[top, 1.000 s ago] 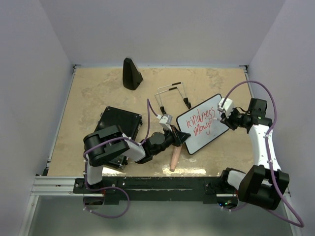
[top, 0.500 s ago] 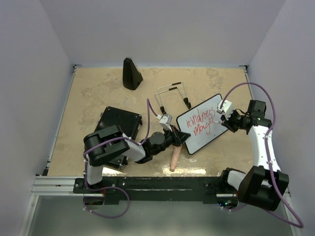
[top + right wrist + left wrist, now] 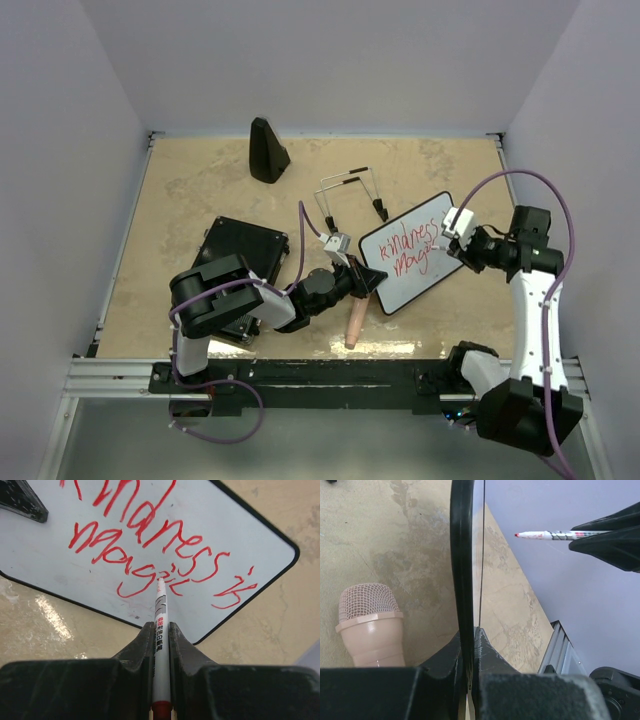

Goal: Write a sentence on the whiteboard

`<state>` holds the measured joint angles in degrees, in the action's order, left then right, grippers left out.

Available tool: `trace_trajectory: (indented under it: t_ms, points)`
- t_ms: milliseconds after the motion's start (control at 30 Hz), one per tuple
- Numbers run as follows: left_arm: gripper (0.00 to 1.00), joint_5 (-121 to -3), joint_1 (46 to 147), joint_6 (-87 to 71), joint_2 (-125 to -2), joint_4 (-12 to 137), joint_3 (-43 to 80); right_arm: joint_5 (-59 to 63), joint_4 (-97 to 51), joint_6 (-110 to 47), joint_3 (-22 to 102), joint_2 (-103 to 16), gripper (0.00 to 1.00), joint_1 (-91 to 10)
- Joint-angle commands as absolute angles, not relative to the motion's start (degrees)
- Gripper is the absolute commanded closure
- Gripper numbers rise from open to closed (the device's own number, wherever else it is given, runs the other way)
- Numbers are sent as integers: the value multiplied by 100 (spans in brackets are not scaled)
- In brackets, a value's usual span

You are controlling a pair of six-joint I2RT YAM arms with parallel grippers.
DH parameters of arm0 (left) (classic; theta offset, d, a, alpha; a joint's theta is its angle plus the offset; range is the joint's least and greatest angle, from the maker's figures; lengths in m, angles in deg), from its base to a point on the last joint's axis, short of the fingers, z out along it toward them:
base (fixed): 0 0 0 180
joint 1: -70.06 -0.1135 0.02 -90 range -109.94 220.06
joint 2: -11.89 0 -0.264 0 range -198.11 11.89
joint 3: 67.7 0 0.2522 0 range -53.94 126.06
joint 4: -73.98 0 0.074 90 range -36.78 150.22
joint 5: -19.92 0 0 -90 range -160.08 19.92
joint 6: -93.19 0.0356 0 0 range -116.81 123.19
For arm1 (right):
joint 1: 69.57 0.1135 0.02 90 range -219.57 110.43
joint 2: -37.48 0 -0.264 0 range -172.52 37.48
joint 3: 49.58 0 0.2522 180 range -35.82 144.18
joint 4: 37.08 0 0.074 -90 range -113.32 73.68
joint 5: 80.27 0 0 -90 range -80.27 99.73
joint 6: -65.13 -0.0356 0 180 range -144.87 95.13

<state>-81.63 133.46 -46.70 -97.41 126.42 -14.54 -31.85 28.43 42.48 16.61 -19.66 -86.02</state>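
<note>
The whiteboard [image 3: 410, 252] lies tilted at mid table with red writing in two lines, the upper reading "kindness is". My left gripper [image 3: 370, 280] is shut on the board's near-left edge, and the left wrist view shows the black frame [image 3: 462, 555] edge-on between the jaws [image 3: 472, 632]. My right gripper [image 3: 448, 242] is shut on a white red-ink marker [image 3: 161, 605]. The marker's tip points at the end of the second line on the whiteboard [image 3: 150, 525]. In the left wrist view the marker [image 3: 555, 534] shows a gap between its tip and the board's face.
A pink mesh-topped microphone-like object [image 3: 354, 325] lies just in front of the board, close to the left gripper, and also shows as the pink object [image 3: 370, 625]. A black flat ribbed case [image 3: 240, 270] sits under the left arm. A wire stand [image 3: 350, 190] and a black wedge [image 3: 267, 150] stand behind.
The right arm has drawn back to the right with its elbow swinging outward, and the marker has moved slightly right along the second line. The left arm and board have not moved.
</note>
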Motion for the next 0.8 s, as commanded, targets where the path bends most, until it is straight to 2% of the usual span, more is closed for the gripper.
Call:
trace_trajectory:
  t_ms: [0,500,767]
  points:
    - [100,-7966,13404,-4454,-9762,12992,-1448,-3571,3485,4702,1815,-1745,100,-8601]
    - [100,-8027,13404,-4454,-9683,13018,-1483,-3729,3978,5423,1718,-1780,100,-8601]
    - [100,-8010,13387,-4436,-9569,13018,-1500,-4098,4444,5230,2438,-1745,100,-8600]
